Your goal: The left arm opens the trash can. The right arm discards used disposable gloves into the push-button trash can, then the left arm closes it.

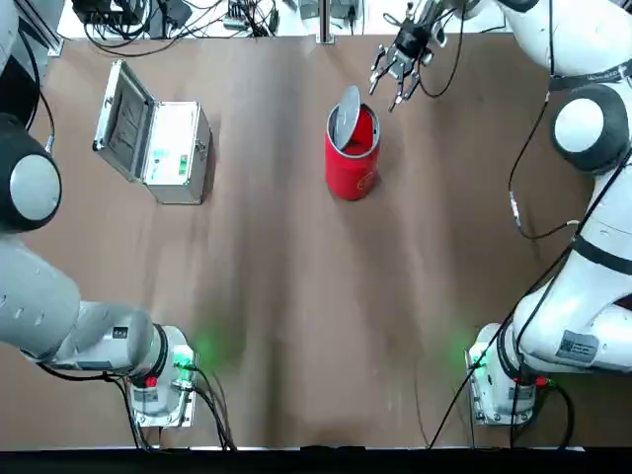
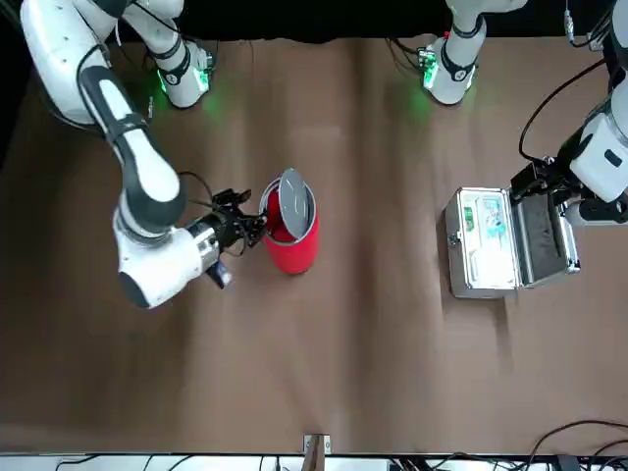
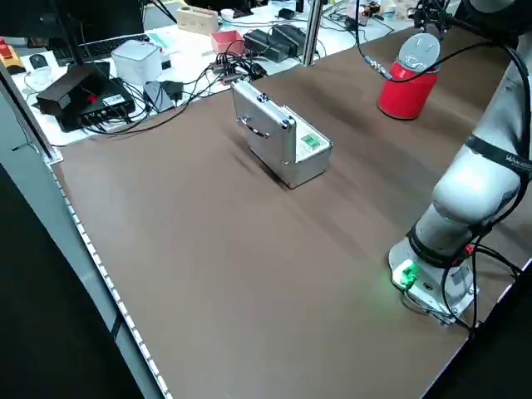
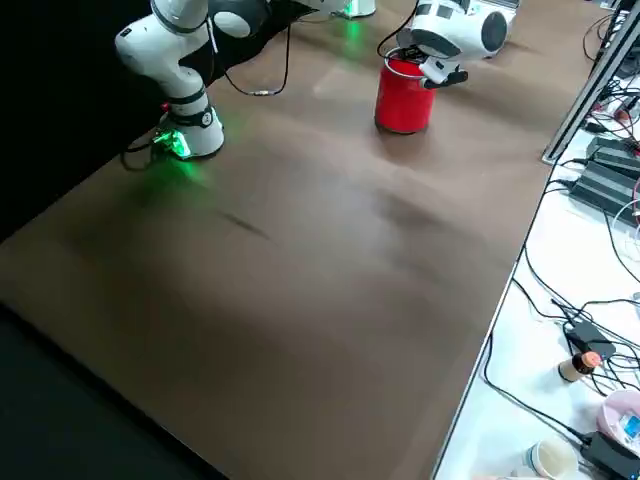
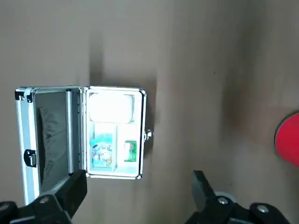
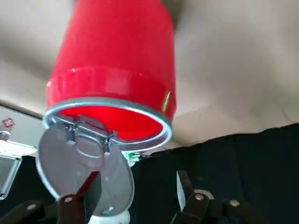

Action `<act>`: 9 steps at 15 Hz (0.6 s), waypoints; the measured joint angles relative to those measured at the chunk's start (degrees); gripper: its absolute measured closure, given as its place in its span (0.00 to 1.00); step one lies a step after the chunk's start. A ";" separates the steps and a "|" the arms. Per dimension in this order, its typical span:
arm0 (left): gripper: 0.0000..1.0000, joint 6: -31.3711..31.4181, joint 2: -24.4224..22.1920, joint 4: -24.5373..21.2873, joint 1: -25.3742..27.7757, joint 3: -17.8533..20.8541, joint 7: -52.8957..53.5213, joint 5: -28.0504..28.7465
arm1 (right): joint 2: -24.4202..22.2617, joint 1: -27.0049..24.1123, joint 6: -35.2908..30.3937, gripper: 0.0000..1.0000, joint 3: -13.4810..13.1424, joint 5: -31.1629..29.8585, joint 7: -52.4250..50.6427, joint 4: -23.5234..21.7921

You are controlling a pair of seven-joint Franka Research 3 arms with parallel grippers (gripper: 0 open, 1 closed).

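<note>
At the counter's far middle, the trash can (image 1: 352,158) stands with its lid (image 1: 345,116) tipped up. My right jaws (image 1: 399,71) hover just beside its rim, spread and empty; no gloves visible. My left jaws (image 5: 135,191), parted, hang over the silver case (image 1: 158,138). Judged next: backing my right jaws away from the can.

A brown table (image 3: 249,249) fills the scene. Beside its edge, a white bench (image 3: 100,66) carries black power adapters (image 3: 278,37), cables and a keyboard (image 3: 100,46).
</note>
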 joint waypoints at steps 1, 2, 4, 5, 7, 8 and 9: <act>0.00 0.00 0.00 0.00 0.01 0.00 0.00 0.00 | -0.04 -0.75 -0.76 0.26 0.03 -1.52 -0.97 1.20; 0.00 0.00 0.00 0.00 0.04 0.00 0.00 0.00 | -0.09 -1.55 -1.47 0.26 0.03 -3.49 -2.14 2.49; 0.00 0.00 0.00 0.00 0.14 0.01 0.00 0.00 | -0.20 -3.54 -2.92 0.26 0.03 -8.71 -5.96 5.05; 0.00 0.00 0.00 0.00 0.15 0.00 0.00 0.00 | -0.29 -4.88 -3.60 0.26 0.00 -11.04 -8.66 6.03; 0.00 0.00 0.00 0.00 0.20 0.01 0.00 0.00 | -0.66 -10.19 -5.35 0.26 -0.07 -17.76 -18.89 7.70; 0.00 0.00 0.00 -0.01 0.20 0.01 0.00 0.00 | -0.89 -12.01 -5.61 0.26 -0.05 -20.29 -22.64 8.05; 0.00 0.00 0.00 0.00 0.20 0.00 0.00 0.00 | -1.17 -13.52 -5.70 0.26 -0.04 -22.82 -26.07 8.30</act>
